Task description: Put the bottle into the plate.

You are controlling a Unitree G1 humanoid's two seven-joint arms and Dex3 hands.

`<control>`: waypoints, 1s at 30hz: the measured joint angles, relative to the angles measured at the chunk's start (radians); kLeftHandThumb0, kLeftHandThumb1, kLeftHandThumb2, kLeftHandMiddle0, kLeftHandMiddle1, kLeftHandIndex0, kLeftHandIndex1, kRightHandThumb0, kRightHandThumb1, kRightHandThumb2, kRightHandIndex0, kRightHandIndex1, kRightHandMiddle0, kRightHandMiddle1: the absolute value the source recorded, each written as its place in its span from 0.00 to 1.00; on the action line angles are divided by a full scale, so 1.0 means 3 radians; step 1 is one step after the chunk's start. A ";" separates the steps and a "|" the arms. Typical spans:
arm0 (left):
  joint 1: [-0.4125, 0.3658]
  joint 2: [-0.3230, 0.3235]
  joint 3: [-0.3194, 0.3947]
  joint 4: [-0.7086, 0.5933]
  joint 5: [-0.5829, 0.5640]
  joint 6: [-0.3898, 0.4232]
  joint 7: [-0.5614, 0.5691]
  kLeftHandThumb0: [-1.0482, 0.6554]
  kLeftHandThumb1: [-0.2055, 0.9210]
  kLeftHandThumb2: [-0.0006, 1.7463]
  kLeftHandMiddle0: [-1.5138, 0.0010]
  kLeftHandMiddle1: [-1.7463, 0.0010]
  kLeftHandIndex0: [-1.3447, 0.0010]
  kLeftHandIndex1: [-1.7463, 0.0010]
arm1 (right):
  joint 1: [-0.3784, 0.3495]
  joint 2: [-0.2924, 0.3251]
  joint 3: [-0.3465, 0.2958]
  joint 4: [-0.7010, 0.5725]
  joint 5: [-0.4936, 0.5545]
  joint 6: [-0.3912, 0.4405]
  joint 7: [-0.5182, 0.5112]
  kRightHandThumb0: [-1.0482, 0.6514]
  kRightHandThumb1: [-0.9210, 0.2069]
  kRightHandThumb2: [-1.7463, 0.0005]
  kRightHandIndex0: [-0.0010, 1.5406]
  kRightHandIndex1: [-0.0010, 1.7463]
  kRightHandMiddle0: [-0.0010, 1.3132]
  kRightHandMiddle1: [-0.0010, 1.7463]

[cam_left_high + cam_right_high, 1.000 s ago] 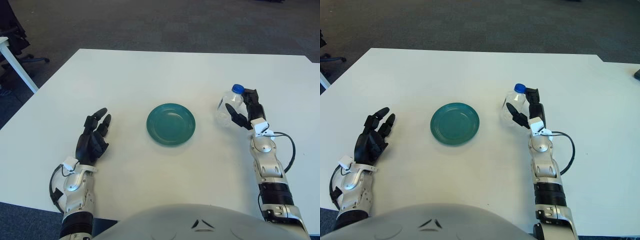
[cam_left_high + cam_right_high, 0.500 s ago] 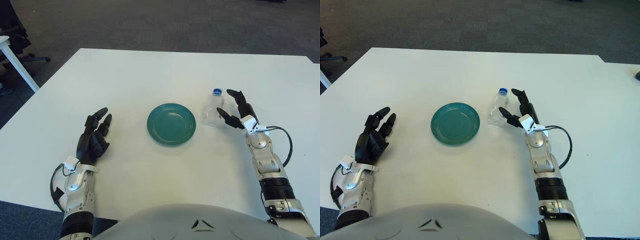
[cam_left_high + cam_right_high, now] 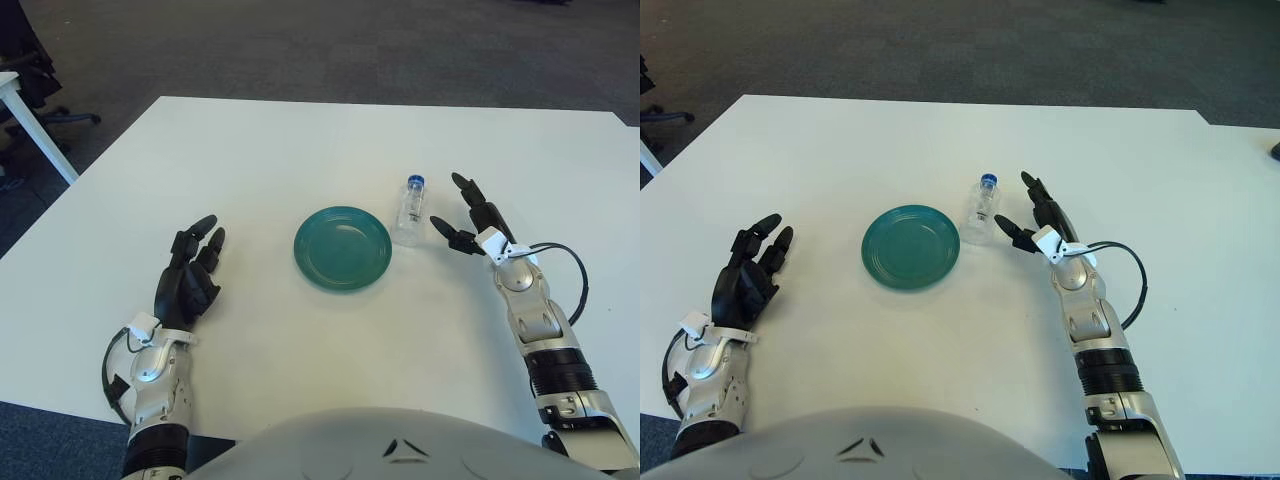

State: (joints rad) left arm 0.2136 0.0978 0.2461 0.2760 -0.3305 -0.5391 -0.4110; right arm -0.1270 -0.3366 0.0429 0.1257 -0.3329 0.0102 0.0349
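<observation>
A small clear bottle with a blue cap lies on its side on the white table, just off the right rim of the teal plate. My right hand is immediately right of the bottle with its fingers spread, and a narrow gap shows between them and the bottle. Nothing is in that hand. My left hand shows left of the plate with relaxed fingers, holding nothing.
The white table stretches wide around the plate. A cable loops at my right wrist. Dark carpet lies beyond the far edge, with a white table leg and an office chair at the far left.
My right hand let go of the bottle at the table's right side and spread its fingers, and the bottle rolled leftward to near the plate's rim. The left hand stayed put.
</observation>
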 measured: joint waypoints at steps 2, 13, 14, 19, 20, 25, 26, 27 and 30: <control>0.0005 -0.0003 -0.0003 -0.0005 0.0004 0.0000 0.0004 0.09 1.00 0.56 0.81 1.00 1.00 0.58 | -0.0020 -0.0008 0.0003 0.0027 0.0000 -0.0035 -0.0003 0.00 0.00 0.64 0.02 0.01 0.02 0.04; 0.0020 -0.0025 -0.0027 -0.0017 0.0027 0.0001 0.0031 0.09 1.00 0.56 0.81 1.00 1.00 0.58 | -0.0060 -0.0003 0.0007 0.0151 0.0020 -0.0148 -0.0023 0.00 0.00 0.66 0.05 0.00 0.00 0.14; 0.0020 -0.0026 -0.0028 -0.0017 0.0028 0.0001 0.0033 0.09 1.00 0.56 0.81 1.00 1.00 0.58 | -0.0064 0.0001 0.0004 0.0165 0.0025 -0.0149 -0.0026 0.00 0.00 0.66 0.05 0.00 0.00 0.15; 0.0021 -0.0036 -0.0032 -0.0017 0.0043 -0.0003 0.0045 0.09 1.00 0.56 0.81 1.00 1.00 0.58 | -0.0076 0.0023 -0.0017 0.0223 0.0042 -0.0149 -0.0060 0.00 0.00 0.67 0.06 0.00 0.00 0.18; 0.0021 -0.0038 -0.0033 -0.0017 0.0049 -0.0005 0.0046 0.09 1.00 0.56 0.81 1.00 1.00 0.58 | -0.0078 0.0030 -0.0022 0.0230 0.0043 -0.0149 -0.0072 0.00 0.00 0.68 0.06 0.00 0.00 0.19; 0.0021 -0.0044 -0.0036 -0.0020 0.0068 -0.0008 0.0051 0.09 1.00 0.56 0.81 1.00 1.00 0.58 | -0.0096 0.0051 -0.0041 0.0245 0.0073 -0.0150 -0.0107 0.00 0.00 0.69 0.07 0.00 0.00 0.21; 0.0021 -0.0045 -0.0037 -0.0020 0.0070 -0.0008 0.0052 0.09 1.00 0.56 0.81 1.00 1.00 0.58 | -0.0101 0.0054 -0.0046 0.0247 0.0089 -0.0150 -0.0114 0.00 0.00 0.69 0.07 0.00 0.00 0.22; 0.0021 -0.0046 -0.0038 -0.0021 0.0072 -0.0008 0.0053 0.09 1.00 0.56 0.81 1.00 1.00 0.58 | -0.0106 0.0057 -0.0050 0.0248 0.0098 -0.0152 -0.0120 0.00 0.00 0.69 0.07 0.00 0.00 0.22; 0.0021 -0.0052 -0.0040 -0.0024 0.0078 -0.0008 0.0058 0.09 1.00 0.56 0.81 1.00 1.00 0.58 | -0.0120 0.0057 -0.0055 0.0255 0.0106 -0.0160 -0.0138 0.00 0.00 0.69 0.07 0.01 0.00 0.23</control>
State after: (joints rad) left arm 0.2199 0.0821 0.2342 0.2689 -0.3071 -0.5416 -0.3935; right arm -0.1630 -0.3193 0.0264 0.2023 -0.3012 -0.0377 -0.0065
